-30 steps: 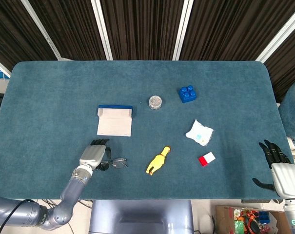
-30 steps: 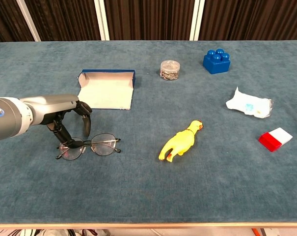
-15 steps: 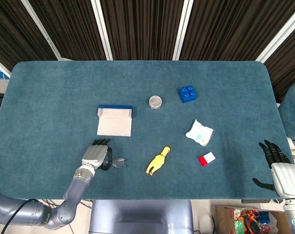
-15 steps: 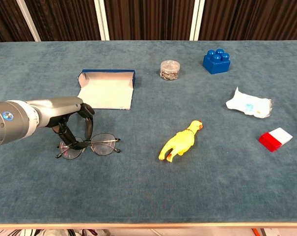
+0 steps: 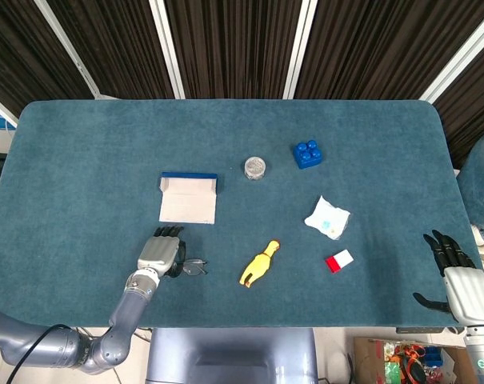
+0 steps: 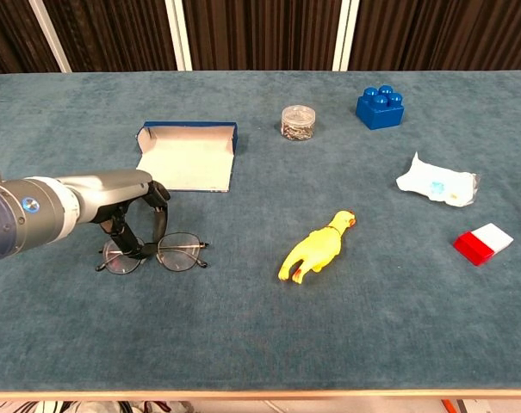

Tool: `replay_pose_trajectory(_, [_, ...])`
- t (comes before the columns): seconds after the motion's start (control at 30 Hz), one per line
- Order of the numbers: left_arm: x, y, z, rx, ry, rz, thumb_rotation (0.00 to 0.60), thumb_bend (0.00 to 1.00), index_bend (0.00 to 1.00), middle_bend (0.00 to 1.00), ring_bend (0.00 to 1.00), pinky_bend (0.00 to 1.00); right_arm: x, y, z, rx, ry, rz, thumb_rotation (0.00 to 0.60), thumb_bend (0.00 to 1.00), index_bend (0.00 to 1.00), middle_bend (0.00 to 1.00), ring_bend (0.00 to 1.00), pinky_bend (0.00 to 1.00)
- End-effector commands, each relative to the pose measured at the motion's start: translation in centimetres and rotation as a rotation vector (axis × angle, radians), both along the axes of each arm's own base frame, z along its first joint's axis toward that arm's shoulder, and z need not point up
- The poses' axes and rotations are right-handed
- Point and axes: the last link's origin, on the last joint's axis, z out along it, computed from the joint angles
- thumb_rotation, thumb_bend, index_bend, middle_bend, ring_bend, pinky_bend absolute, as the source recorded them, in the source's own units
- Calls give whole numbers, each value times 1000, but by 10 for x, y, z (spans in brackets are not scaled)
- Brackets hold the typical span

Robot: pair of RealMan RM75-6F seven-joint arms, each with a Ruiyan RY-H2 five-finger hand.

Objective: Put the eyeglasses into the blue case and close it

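Thin, dark wire-rimmed eyeglasses (image 6: 155, 254) lie lenses-up on the table (image 5: 90, 160), at six o'clock from the open blue case (image 6: 189, 156). Left hand (image 6: 138, 217) pinches their frame; right hand (image 5: 458, 276) rests spread, empty.

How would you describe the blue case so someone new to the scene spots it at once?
On the teal table, look on the robot's left half, just beyond the left hand and the eyeglasses. The blue case lies open and flat there. Nothing else nearby shows a pale rectangular lining inside a thin blue rim.
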Motion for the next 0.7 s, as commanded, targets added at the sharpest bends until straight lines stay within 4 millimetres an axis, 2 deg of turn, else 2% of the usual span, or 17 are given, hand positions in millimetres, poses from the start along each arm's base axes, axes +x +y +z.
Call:
replay_pose_trajectory(0.03, [1,0,1,4,-1,-3,600,370,552,81,0,0,0,0,0,0,-1,-1,600,81,0,0,39,210])
replay_pose_trajectory(0.7, [-6,5,7,31,31,1,600,412,572,81,0,0,0,1,-1,6,-12,-17,600,88,0,0,39,210])
